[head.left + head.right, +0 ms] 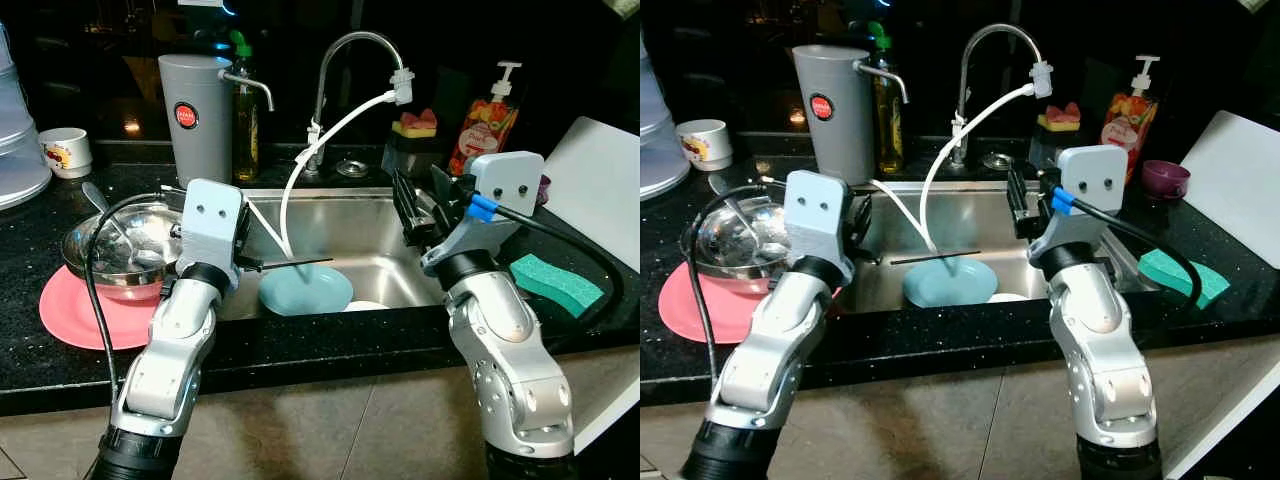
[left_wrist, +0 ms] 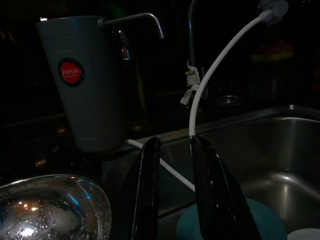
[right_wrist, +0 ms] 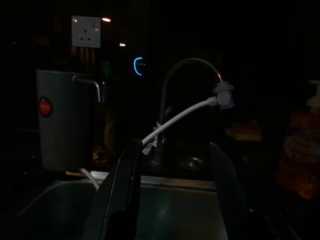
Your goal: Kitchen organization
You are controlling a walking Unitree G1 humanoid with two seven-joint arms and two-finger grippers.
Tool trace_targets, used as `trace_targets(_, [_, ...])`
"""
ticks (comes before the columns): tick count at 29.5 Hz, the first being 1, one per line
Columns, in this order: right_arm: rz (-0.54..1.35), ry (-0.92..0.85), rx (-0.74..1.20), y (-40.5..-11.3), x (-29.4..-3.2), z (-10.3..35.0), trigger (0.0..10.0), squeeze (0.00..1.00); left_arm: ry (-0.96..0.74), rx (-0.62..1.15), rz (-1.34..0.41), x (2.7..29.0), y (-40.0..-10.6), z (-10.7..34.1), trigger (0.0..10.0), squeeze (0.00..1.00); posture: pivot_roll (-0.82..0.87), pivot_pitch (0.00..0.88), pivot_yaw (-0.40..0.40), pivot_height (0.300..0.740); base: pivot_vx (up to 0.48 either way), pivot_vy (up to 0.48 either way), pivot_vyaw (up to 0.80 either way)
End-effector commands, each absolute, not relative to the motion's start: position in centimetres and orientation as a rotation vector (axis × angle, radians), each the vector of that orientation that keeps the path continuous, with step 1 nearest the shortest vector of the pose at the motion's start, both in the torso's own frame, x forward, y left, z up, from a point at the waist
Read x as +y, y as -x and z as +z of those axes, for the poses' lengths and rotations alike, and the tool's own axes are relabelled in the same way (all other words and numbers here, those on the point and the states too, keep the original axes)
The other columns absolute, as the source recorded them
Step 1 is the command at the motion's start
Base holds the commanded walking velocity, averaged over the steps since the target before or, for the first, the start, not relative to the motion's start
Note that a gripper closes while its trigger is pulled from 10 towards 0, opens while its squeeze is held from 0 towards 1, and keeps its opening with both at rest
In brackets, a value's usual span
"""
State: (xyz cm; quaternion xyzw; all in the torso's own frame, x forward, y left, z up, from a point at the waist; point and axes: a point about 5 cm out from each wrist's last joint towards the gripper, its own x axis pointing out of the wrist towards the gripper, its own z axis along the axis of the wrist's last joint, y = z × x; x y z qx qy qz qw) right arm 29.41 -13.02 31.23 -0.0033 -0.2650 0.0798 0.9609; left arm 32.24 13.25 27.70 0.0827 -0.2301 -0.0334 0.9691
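— Sink [image 1: 380, 235] status?
— Stainless steel basin. Left gripper [image 2: 175, 195] at its left rim, fingers slightly parted, empty; right gripper [image 3: 175, 195] over its right side, spread wide, empty. Round blue plate [image 1: 306, 290] on the basin floor.
— Surroundings?
— White hose [image 1: 330, 140] droops from the faucet [image 1: 345, 60]; steel bowl [image 1: 120, 250] on a pink plate [image 1: 75, 315]; green sponge [image 1: 556, 283] right.

A black speckled countertop [image 1: 330, 345] is running across the dim kitchen, its front edge overhanging a beige tiled floor [image 1: 330, 430]. The back wall is lying in darkness, where a white wall socket [image 3: 85, 31] is catching some light.
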Motion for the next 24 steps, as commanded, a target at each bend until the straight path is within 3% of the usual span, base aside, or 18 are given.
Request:
trace_targets(1, [0.150,0.010,-0.536,-29.17,-13.23,31.15,10.0,0.00,-0.179,-0.475,-0.079,12.85,-32.29,27.85,10.0,0.00,0.03,0.089,-0.071,0.740,0.000,0.000,0.00])
trace_targets(24, [0.163,0.019,-0.546,-29.45,-13.22,31.43,10.0,0.00,-0.170,-0.487,-0.077,12.51,-32.31,27.90,10.0,0.00,0.04,0.067,-0.089,0.740,0.000,0.000,0.00])
